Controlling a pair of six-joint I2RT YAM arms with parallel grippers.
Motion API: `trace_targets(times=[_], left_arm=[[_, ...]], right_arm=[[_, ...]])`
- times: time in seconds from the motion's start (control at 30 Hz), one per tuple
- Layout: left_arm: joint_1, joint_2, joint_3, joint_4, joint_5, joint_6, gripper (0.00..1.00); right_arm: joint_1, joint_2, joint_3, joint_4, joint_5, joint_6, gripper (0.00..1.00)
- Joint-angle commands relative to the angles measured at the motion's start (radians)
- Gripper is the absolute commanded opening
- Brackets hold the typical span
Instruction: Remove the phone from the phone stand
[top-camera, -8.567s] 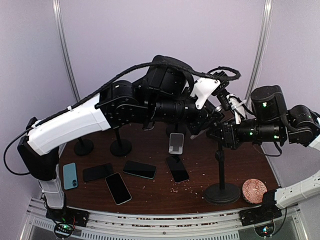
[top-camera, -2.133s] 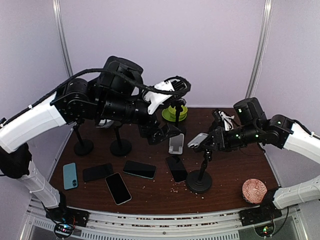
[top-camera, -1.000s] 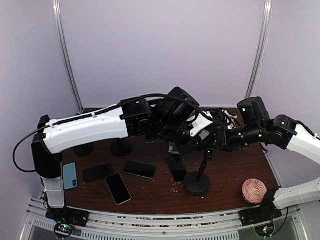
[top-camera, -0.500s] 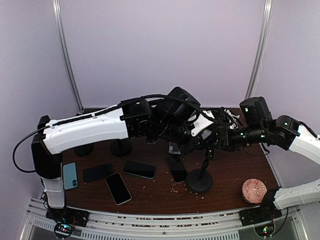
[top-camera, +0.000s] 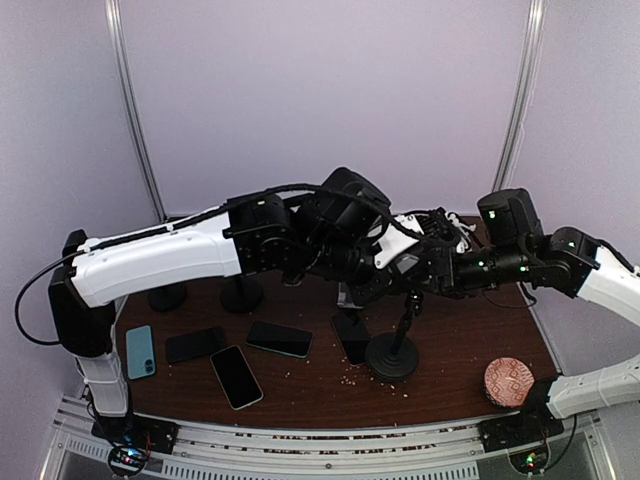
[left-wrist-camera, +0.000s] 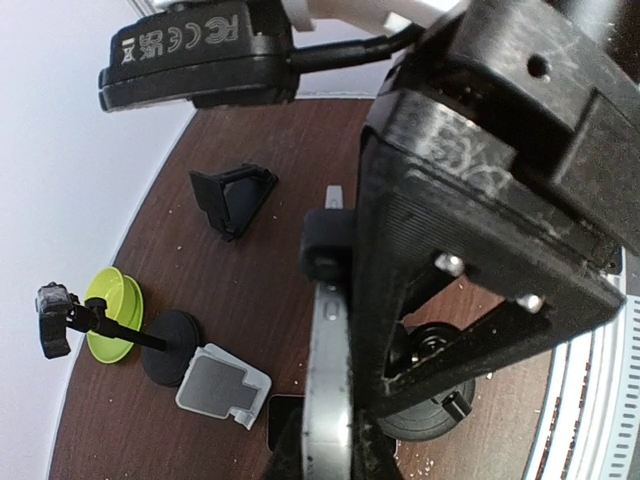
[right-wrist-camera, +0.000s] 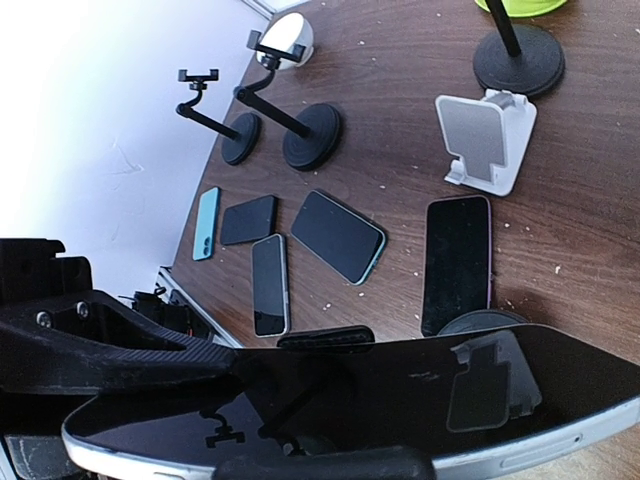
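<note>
Phone (right-wrist-camera: 350, 400), glossy black slab with silver rim, clenched edgewise in left pincer (left-wrist-camera: 335, 300), right pincer (top-camera: 432, 268) grip indiscernible

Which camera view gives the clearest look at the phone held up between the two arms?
The right wrist view: the phone fills the lower frame, its dark glossy screen and silver edge plain. The left wrist view shows only its thin silver edge. In the top external view it is mostly hidden where the left arm and right arm meet.
</note>
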Motion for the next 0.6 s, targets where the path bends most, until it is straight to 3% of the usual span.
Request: trace_targets(times=[0.0,0.57], left_arm=[[-0.012,-0.155,-0.003,0.039,-0.039,0.015,0.00],[-0.017,-0.270,-0.056,0.026,-0.085,0.035,0.00]], right_arm=[[-0.031,0.002,0.033,-0.012,0.122,0.010,0.00],[-0.066,0.041,0.097,-0.016,0.120,-0.012,0.00]])
